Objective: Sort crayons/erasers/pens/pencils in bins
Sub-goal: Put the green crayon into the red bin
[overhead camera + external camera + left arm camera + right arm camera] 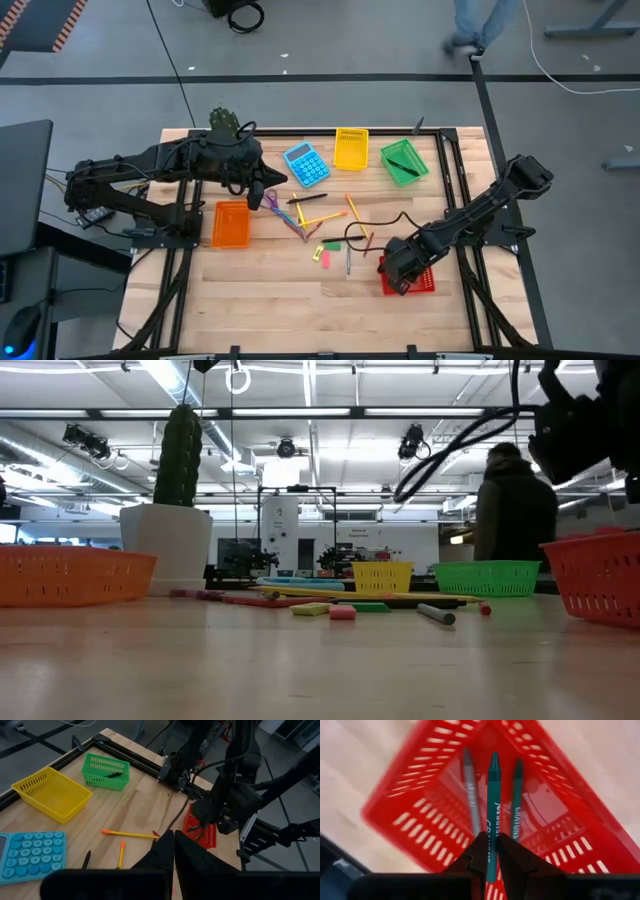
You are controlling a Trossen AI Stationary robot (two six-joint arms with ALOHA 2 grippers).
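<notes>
Now I'm watching the right gripper [492, 851] gripping a teal crayon [492, 810] directly above the red bin [420, 815], two crayons lying below; the left gripper [173, 851] is waiting, clenched empty.

- The red bin [420, 820] sits at the table's near right, with a grey crayon [470, 790] and a green one [516, 795] lying inside it.
- A teal crayon [492, 805] is pinched by its end, pointing down into the red bin.
- The green bin [404, 161] holds a dark pen [112, 775].
- The yellow bin [351, 148] and the orange bin [231, 224] stand apart.
- Pencils [320, 216] and erasers [324, 257] lie scattered mid-table.
</notes>
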